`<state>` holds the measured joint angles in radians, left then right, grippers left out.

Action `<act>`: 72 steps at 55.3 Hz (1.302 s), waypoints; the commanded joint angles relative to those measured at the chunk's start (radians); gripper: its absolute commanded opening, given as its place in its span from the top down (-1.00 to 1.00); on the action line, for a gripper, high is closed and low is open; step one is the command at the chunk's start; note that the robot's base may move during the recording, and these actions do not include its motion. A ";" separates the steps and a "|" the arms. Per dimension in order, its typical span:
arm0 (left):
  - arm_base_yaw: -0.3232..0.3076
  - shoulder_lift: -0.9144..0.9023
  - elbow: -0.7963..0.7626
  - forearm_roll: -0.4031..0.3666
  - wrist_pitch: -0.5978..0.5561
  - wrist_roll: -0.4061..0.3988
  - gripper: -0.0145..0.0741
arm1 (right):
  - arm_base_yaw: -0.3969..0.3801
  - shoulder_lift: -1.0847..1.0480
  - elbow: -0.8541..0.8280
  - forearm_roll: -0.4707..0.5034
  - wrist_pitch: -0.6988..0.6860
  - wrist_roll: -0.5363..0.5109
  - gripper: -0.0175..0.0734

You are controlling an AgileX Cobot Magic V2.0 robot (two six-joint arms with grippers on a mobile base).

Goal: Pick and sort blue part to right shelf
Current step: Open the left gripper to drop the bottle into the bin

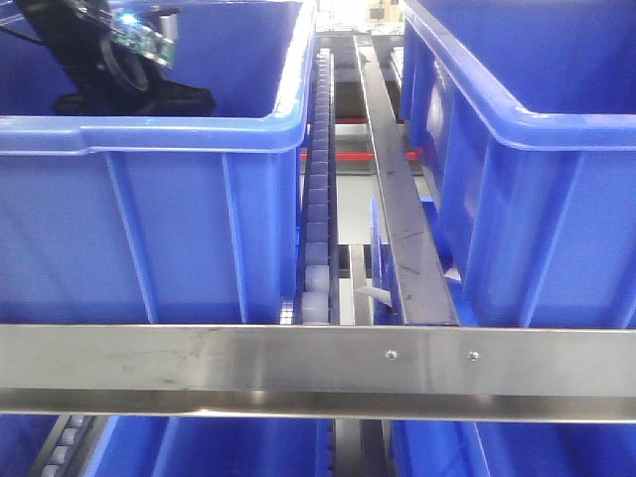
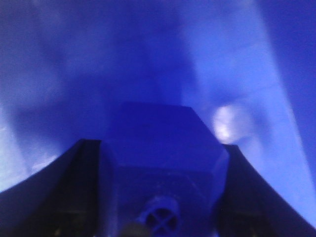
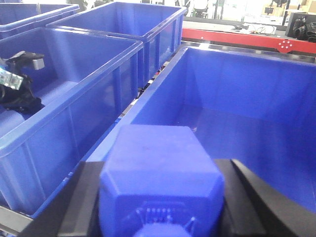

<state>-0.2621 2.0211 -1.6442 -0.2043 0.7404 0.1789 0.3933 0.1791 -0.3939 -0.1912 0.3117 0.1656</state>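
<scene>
The right gripper [image 3: 162, 200] has nothing between its jaws, poised over the near rim of a shelf bin [image 3: 237, 84]. The left gripper [image 2: 160, 192], in dim view, seems to grip nothing.

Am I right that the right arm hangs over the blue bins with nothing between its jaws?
Yes. The right arm's jaws are empty: the right wrist view shows no part between them. The rest is right: the arm hangs over the blue bins.
</scene>
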 commanded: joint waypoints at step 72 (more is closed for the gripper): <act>0.063 -1.329 0.909 -0.003 -0.363 -0.016 0.39 | -0.028 0.450 -0.469 -0.069 0.314 0.298 0.12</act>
<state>-0.2008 0.7151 -0.7335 -0.1985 0.4693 0.1707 0.3842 0.5265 -0.7524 -0.2033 0.6127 0.3892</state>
